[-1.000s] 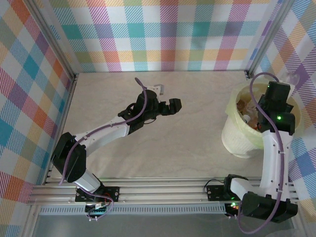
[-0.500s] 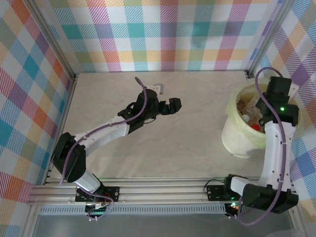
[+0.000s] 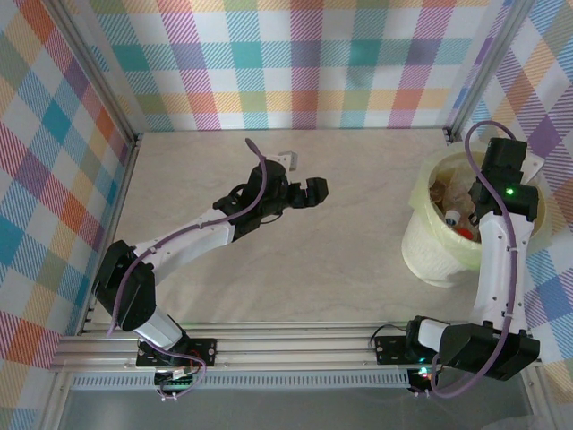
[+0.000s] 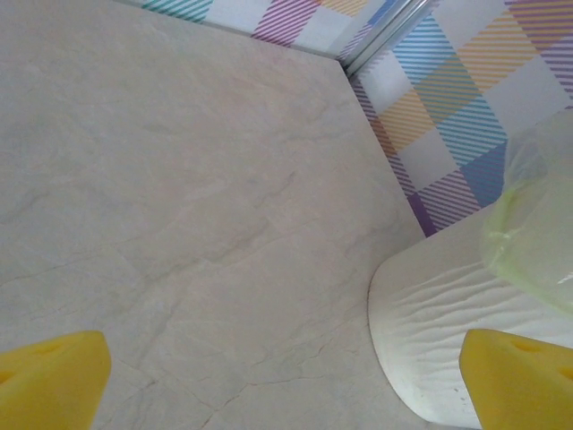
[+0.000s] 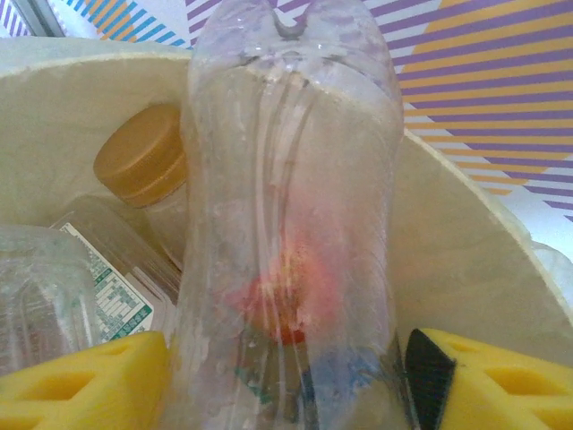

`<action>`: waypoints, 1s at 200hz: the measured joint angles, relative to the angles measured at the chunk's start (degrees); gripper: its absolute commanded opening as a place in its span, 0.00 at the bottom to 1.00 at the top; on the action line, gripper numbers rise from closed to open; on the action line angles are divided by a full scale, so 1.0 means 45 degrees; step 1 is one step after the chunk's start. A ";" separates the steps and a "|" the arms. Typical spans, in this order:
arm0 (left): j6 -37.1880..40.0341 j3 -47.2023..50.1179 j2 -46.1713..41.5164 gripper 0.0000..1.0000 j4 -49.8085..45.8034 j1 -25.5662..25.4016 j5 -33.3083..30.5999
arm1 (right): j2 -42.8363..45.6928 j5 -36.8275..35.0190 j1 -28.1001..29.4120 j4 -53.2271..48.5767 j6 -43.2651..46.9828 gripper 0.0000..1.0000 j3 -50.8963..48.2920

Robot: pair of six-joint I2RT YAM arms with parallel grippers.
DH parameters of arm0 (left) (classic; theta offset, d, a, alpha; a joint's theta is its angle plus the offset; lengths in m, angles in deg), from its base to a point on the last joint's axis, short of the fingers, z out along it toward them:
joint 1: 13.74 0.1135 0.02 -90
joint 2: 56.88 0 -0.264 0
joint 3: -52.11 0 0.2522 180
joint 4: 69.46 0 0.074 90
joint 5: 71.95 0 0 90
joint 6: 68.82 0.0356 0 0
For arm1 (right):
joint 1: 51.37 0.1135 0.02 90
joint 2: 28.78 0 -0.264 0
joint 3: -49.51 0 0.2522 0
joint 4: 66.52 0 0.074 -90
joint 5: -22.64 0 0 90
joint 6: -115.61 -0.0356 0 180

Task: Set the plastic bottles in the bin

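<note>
Bottle (image 5: 286, 179) is sitting in the jaws of my right gripper (image 5: 286, 385) inside the bin (image 5: 474, 269), pinched or not I cannot tell, so I'm planning to spread fully before lifting; left gripper (image 4: 286, 381) is idling spread.

We see white arm links (image 3: 192, 235), black joints (image 3: 125, 291), purple cables (image 3: 474, 157), yellow gripper pads (image 4: 54, 381) and small green lights (image 3: 509, 191).
</note>
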 measured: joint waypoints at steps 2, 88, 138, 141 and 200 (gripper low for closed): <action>0.0010 -0.0015 0.0000 1.00 0.0000 0.0000 -0.0015 | 0.0000 0.0015 -0.0005 -0.0034 -0.0039 0.81 0.0029; 0.0947 0.0340 -0.2302 1.00 -0.1345 0.0136 -0.2924 | 0.1491 0.4318 0.1375 -0.0413 0.0248 1.00 0.2885; 0.1190 0.1277 -0.5304 1.00 -0.3827 0.0928 -0.7941 | 0.2526 0.8864 0.3944 0.2880 0.0277 1.00 0.0821; 0.1195 0.1404 -0.5489 1.00 -0.3988 0.1020 -0.8281 | 0.2472 0.9073 0.4109 0.3065 0.0277 1.00 0.0685; 0.1384 0.4274 -0.7655 1.00 -0.5319 0.3317 -1.2133 | 0.0287 1.1672 0.6523 0.6858 0.0763 1.00 -0.3123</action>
